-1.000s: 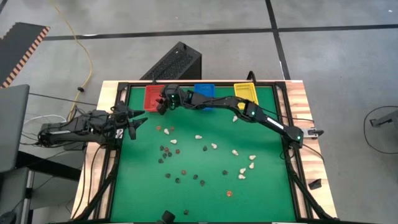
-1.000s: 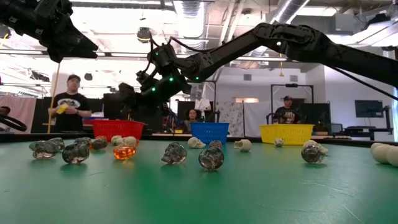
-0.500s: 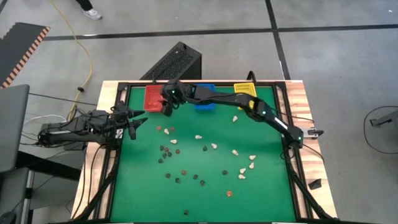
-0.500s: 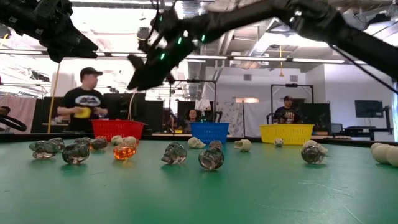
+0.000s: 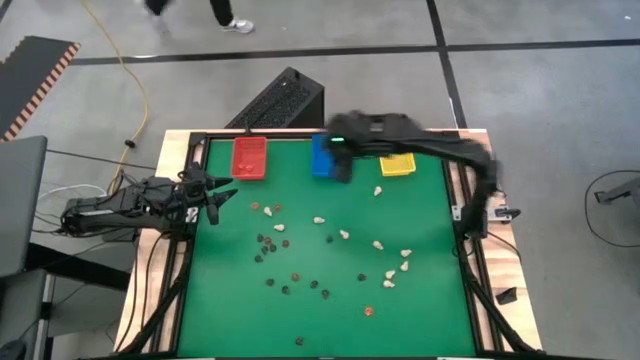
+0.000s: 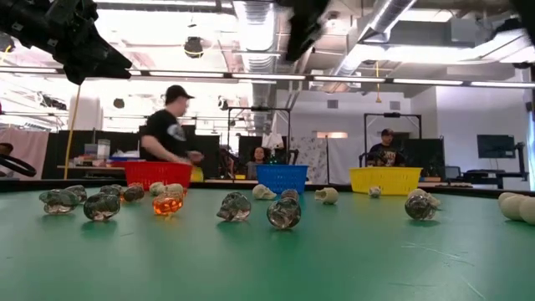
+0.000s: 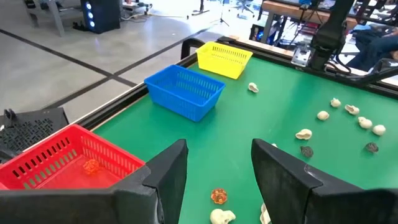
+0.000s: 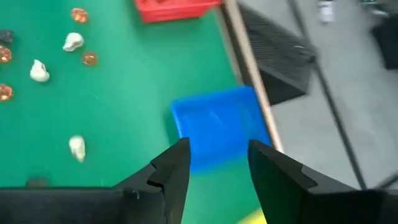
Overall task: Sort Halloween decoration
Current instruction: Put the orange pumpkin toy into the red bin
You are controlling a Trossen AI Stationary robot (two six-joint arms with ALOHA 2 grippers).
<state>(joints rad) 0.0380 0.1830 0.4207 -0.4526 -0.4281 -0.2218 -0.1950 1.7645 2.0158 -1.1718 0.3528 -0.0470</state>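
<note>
My right end effector (image 8: 214,163) hangs over the blue bin (image 5: 322,155), fingers parted, holding nothing; trinkets (image 5: 319,220) lie scattered, orientations unreadable.

Matt green felt-like cloth covers the counter (image 5: 330,300), edged in pale wood; the red bin (image 7: 56,158) is latticed plastic.

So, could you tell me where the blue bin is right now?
In the high view the blue bin sits at the table's far edge, between the red bin and the yellow bin, beside the right gripper.
</note>
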